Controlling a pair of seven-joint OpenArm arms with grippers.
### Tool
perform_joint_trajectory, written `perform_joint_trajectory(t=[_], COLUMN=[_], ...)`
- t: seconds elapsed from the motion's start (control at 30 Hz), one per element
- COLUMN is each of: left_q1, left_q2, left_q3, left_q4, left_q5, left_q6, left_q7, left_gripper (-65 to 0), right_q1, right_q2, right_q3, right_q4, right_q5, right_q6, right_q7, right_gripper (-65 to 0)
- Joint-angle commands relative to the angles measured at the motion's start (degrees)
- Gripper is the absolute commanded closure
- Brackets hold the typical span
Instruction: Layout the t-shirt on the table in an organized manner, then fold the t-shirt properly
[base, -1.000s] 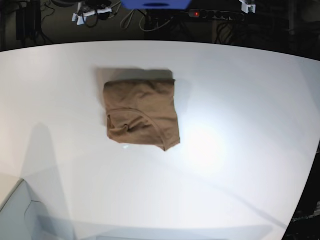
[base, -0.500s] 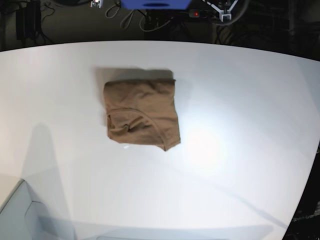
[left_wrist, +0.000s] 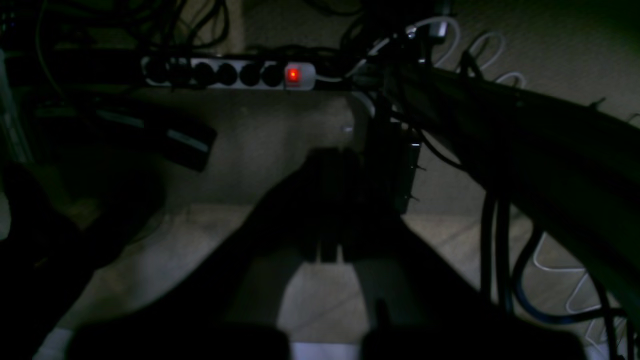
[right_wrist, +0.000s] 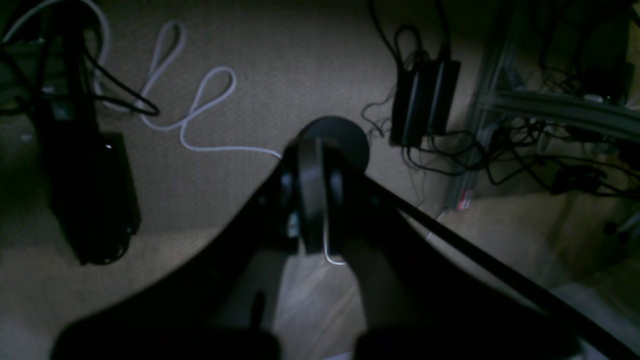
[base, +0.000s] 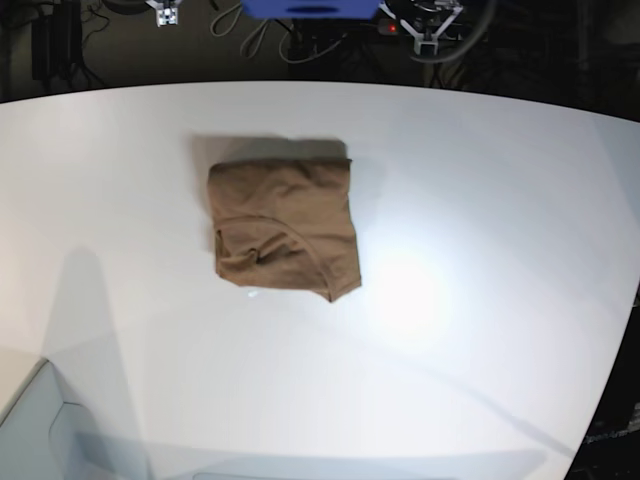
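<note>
T-shirt (base: 283, 228), plain brown soft fabric, lies as compact folded rectangle on large white matte table (base: 480, 200), unmoved since a second ago. Folding likely complete. Both arms pulled back beyond table's far edge; left gripper (left_wrist: 327, 165) and right gripper (right_wrist: 312, 195) closed, empty, dimly seen. White surface bare all round shirt; edges well apart.

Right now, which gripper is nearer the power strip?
Left. The left gripper sits just by the power strip, past the table's far edge; the right gripper is far along that edge, at the base view's left.
</note>
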Motion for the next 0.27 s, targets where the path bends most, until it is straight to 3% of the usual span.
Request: perform_joint_trajectory(t=[0.0,0.23], left_q1=[-0.37,-0.46], left_q2=[0.07,0.16], left_q3=[-0.06,-0.06], left_q4=[0.15,0.15], left_q5=[0.11,0.38], left_q6=[0.29,0.37], left_q7=[-0.68,-0.68], left_gripper=[0.0,0.0], right_q1=[0.05,1.54], right_q2=[-0.04,-2.06], right_q3=[-0.06,-0.15], right_q4=[0.30,0.30], right_q5=[0.05,-0.04], right_q6=[-0.85,-0.85], right_q7=[-0.71,-3.18], right_gripper=[0.0,0.0])
